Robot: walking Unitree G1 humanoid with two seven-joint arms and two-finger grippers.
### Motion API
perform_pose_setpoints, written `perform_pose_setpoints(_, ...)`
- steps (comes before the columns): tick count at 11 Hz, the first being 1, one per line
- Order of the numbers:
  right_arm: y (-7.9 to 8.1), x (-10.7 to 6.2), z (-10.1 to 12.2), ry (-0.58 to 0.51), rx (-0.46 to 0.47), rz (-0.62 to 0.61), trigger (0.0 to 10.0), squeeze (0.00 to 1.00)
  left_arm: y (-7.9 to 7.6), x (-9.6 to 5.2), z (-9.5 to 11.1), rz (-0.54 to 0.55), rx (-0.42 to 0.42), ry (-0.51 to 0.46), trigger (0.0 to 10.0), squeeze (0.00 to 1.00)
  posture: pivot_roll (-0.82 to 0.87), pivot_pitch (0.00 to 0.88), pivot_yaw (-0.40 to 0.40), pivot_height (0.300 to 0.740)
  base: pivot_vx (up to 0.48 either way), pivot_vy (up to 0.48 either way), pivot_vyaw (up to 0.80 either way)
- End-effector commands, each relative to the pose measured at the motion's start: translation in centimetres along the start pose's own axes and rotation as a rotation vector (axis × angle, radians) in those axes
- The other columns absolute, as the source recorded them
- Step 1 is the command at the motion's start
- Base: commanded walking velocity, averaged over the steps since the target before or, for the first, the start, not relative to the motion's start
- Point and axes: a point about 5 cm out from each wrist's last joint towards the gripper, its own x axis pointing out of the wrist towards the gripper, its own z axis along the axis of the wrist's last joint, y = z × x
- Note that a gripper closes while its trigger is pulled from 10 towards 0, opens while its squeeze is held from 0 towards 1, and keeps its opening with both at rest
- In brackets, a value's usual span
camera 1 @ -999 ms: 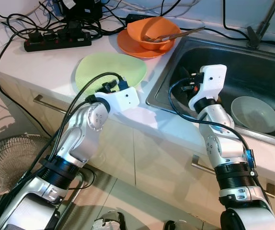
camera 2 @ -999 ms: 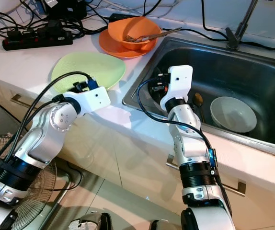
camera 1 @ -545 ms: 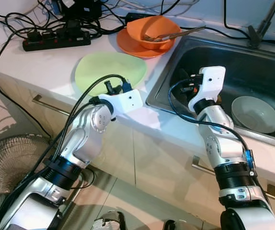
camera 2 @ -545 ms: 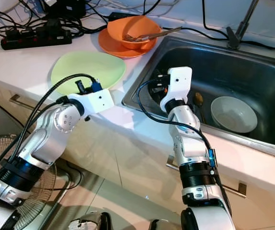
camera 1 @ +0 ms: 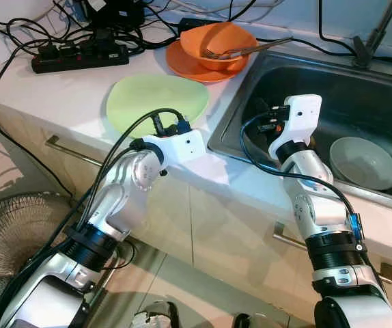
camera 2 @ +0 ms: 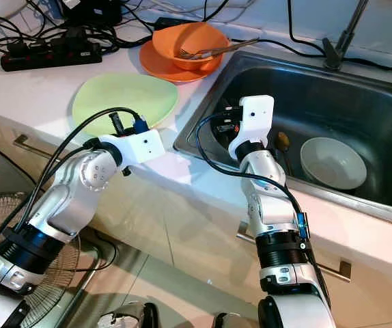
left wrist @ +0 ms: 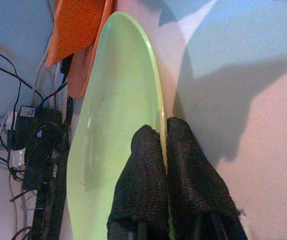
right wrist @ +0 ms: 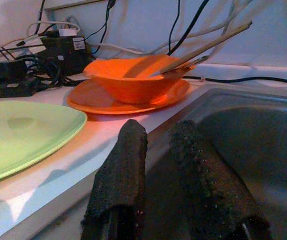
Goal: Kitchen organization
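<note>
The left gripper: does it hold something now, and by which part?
The left gripper grips the flat light-green plate by its near rim, one finger above and one below. The right gripper holds nothing.

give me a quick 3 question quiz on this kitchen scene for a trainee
1. True or false: the green plate lies in the sink.
2. What does the left gripper close on: A the orange bowl, B the green plate's rim, C the power strip?
3. Fill in: the grey bowl sits in the ___.

Key
1. False, it lies on the counter.
2. B.
3. Sink; the right gripper hangs over the sink's edge, holding nothing.
</note>
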Motion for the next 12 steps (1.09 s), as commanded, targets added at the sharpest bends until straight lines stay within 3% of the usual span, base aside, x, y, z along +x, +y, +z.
perform_pose_setpoints(1, -0.1, 0.2, 0.5, -0.026, 0.006, -0.002, 10.0, 0.0, 0.2, -0.2, 0.2, 0.024, 0.016, 0.0, 0.0, 0.0, 0.1, 0.06, 0.027, 0.74, 0.0, 0.0, 0.0)
perform_pose_setpoints(4, 0.0, 0.3, 0.4, -0.024, 0.007, 0.003, 10.0, 0.0, 1.5, -0.9, 0.6, 0.132, 0.07, 0.005, 0.0, 0.0, 0.11, 0.054, 0.025, 0.74, 0.0, 0.0, 0.0)
perform_pose_setpoints(5, 0.2, 0.4, 0.5, -0.024, 0.012, 0.003, 10.0, 0.0, 2.7, -1.1, 0.5, 0.219, 0.093, 0.02, 10.0, 0.0, 0.11, 0.056, 0.022, 0.74, 0.0, 0.0, 0.0)
perform_pose_setpoints(8, 0.0, 0.4, 0.5, -0.023, 0.018, -0.006, 10.0, 0.0, 2.9, -1.3, 1.0, 0.246, 0.12, 0.003, 10.0, 0.0, 0.11, 0.073, 0.023, 0.74, 0.0, 0.0, 0.0)
perform_pose_setpoints(12, 0.1, 0.7, 0.7, -0.032, 0.026, -0.007, 10.0, 0.0, 4.7, -1.7, 2.2, 0.39, 0.169, -0.049, 10.0, 0.0, 0.12, 0.08, 0.025, 0.74, 0.0, 0.0, 0.0)
